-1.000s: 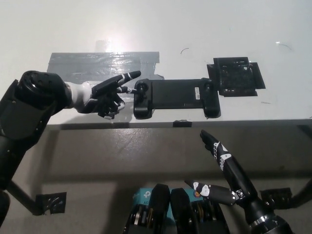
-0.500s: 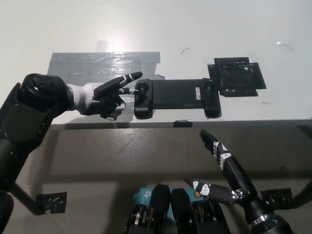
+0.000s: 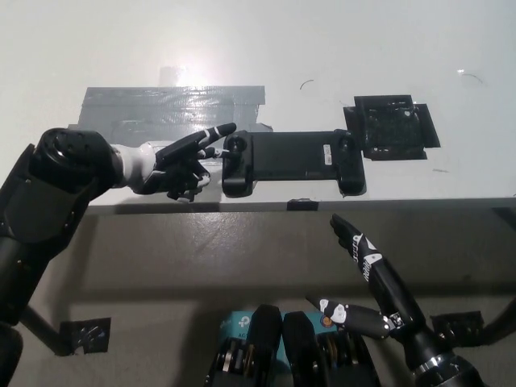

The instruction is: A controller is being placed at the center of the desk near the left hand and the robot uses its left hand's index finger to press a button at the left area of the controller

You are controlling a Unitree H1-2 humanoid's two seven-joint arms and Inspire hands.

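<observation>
The controller (image 3: 290, 161) lies just beyond the tip of the left hand (image 3: 179, 165), its long axis running straight on from the pointing finger, away toward the side of the right hand. Its near end, the left grip with a raised round stick, sits just beside the fingertip; whether the two touch I cannot tell. The left hand holds nothing: one finger is stretched out toward the controller, the rest curled under, so it reads as narrow, set for a poke. The right hand (image 3: 367, 282) rests well apart, below the counter's (image 3: 322, 48) edge, fingers spread and empty. The left hand is much the nearer.

The controller is matte black plastic, a flat bar with rounded grips at both ends. The counter is smooth and white, with a strip of shiny grey tape (image 3: 161, 105) beyond the left hand and a black square pad (image 3: 393, 126) past the controller's far end.
</observation>
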